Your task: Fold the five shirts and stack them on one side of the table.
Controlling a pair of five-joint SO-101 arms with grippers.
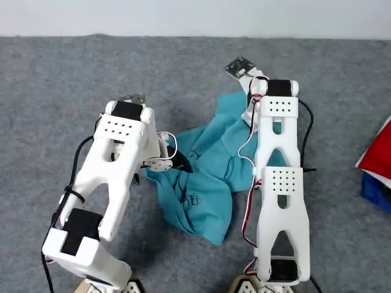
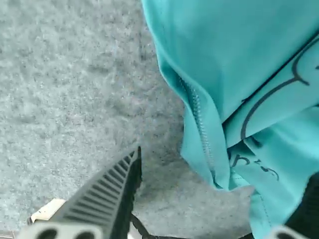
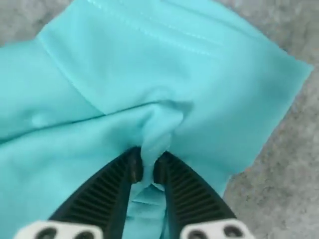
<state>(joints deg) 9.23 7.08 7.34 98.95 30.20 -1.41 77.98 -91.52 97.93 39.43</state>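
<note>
A teal shirt (image 1: 204,183) lies crumpled on the grey table between the two arms. My right gripper (image 3: 148,162) is shut on a pinched fold of the teal shirt (image 3: 164,74) near its far end, with the cloth bunched between its black fingers (image 3: 112,191). Open wide, my left gripper (image 2: 224,172) sits at the shirt's left edge, close above the table. One finger (image 2: 107,199) is over bare grey surface, and the other is over the teal shirt (image 2: 239,64). In the high view the left gripper (image 1: 180,163) hovers over the shirt's left side.
Red cloth (image 1: 379,151) lies on blue cloth (image 1: 374,187) at the table's right edge. The grey felt surface (image 1: 55,91) stretches free to the left and at the back. A white wall runs along the far edge.
</note>
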